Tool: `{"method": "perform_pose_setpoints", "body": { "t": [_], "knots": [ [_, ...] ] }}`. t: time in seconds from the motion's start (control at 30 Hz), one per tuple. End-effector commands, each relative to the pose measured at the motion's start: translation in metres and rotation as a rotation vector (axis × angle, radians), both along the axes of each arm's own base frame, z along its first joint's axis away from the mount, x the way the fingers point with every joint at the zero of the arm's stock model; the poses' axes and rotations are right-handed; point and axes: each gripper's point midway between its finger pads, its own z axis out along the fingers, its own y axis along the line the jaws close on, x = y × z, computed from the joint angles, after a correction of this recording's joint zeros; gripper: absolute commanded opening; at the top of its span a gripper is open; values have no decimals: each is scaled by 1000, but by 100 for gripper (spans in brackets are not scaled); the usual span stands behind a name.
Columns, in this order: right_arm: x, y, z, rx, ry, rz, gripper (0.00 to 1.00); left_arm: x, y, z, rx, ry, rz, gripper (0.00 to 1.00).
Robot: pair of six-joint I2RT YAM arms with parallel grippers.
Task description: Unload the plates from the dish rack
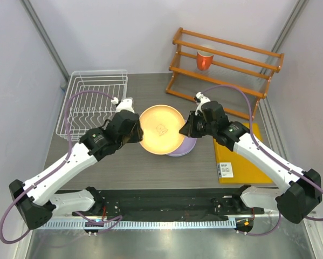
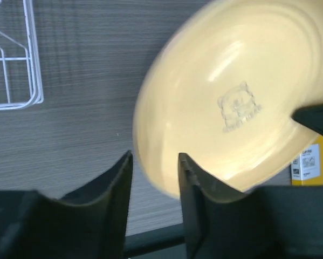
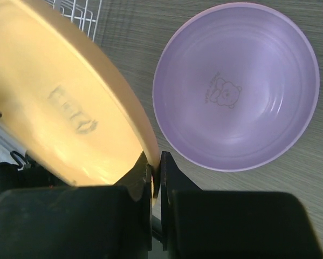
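Note:
The orange-yellow plate is held above the table between both arms. My right gripper is shut on its right rim; the right wrist view shows the jaws pinching the plate's edge. My left gripper is open at the plate's left rim, and the rim sits in the gap between its fingers. The lilac plate lies flat on the table, partly under the yellow one, and shows fully in the right wrist view. The white dish rack at the back left holds no plates. The pink and blue plates are out of view.
An orange wooden slatted shelf stands at the back right with an orange-red cup on it. A yellow board with a label lies on the right under the right arm. The rack's corner shows in the left wrist view.

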Motion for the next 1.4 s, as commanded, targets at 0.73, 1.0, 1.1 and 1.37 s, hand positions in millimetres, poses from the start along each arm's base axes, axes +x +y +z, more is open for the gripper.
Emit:
{"method": "perform_pose_setpoints", "body": {
  "t": [0.73,1.0,1.1,1.37],
  "knots": [
    [55,-62,-71,-122,195,-182,1,-22,108,20,36,-293,275,100],
    [51,-52,-85,-80,245,-155,12,-25,112,21,22,-322,265,99],
    [52,-49,-91,-77,258,-146,18,-26,112,23,22,-330,258,100],
    [56,-47,-96,-81,262,-131,47,-24,109,24,18,-336,246,99]
  ]
}}
